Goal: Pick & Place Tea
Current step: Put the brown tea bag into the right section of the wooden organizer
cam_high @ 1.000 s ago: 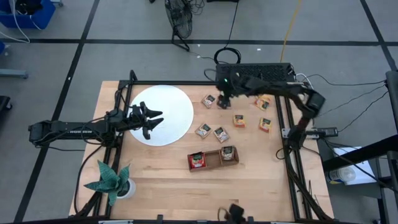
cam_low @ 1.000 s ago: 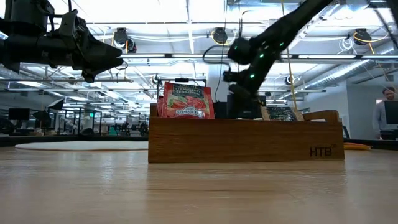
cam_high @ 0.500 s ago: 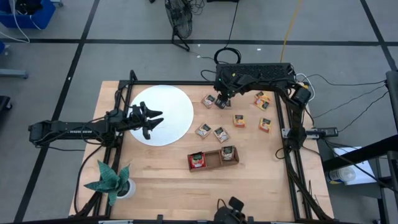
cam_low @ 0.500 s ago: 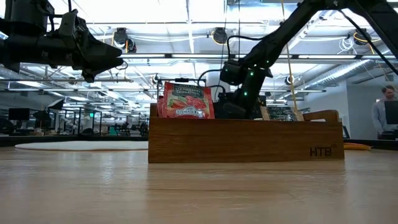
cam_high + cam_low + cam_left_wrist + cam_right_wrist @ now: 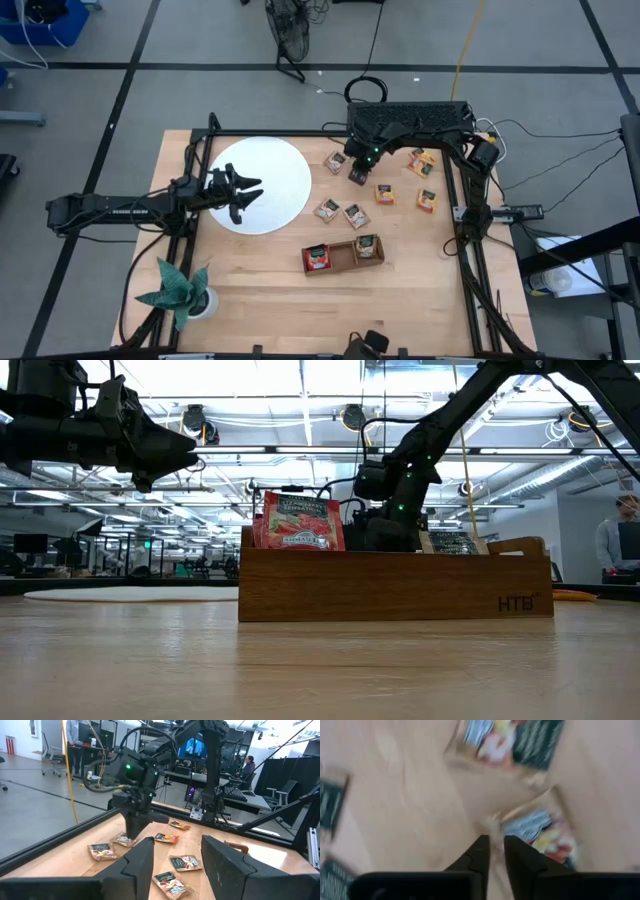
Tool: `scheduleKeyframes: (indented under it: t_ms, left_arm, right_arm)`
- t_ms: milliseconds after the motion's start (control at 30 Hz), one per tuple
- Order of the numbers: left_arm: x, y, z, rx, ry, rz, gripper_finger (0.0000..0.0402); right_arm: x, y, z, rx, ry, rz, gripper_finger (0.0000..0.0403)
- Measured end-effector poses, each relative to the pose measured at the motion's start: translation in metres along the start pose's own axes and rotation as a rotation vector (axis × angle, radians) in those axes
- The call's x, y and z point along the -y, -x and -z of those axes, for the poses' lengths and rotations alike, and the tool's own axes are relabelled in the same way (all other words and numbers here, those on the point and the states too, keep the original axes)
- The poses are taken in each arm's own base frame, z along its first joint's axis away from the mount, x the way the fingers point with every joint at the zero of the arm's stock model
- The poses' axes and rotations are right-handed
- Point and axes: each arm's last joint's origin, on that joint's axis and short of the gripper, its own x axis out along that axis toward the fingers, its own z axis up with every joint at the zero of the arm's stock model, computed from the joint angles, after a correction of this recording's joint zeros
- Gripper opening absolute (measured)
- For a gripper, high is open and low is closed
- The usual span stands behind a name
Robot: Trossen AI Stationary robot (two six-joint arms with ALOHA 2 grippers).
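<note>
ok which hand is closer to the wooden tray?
Right. The right hand is down among the loose sachets just beyond the wooden tray; the left hand hovers over the white disc, farther off.

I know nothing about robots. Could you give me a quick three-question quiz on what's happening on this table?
1. True or false: the left tool hangs open over the round white disc.
2. How many small square tea sachets sit in the brown wooden three-compartment tray? A one, B two, C five.
3. Which tool is down at the table pinching a loose sachet?

Key: 1 true; 2 B; 3 the right tool.
</note>
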Motion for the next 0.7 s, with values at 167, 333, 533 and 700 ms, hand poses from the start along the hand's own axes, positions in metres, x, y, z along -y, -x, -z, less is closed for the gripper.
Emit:
scheduleKeyframes:
  t_ms: [167,333,533,700]
  left_arm:
    - [0.000,0.000,0.000,0.000,0.000,0.000,0.0166]
    - [0.000,0.000,0.000,0.000,0.000,0.000,0.0166]
    - [0.000,0.000,0.000,0.000,0.000,0.000,0.0166]
    - [0.000,0.000,0.000,0.000,0.000,0.000,0.0166]
  right_arm:
    - [0.000,0.000,0.009,-0.097,0.008,0.048,0.0006]
    - [0.004,0.002,0.018,-0.215,0.032,0.211,0.0001]
    - [0.004,-0.001,0.022,-0.229,0.054,0.231,0.0000]
    - [0.003,0.013,0.011,-0.114,0.051,0.322,0.0000]
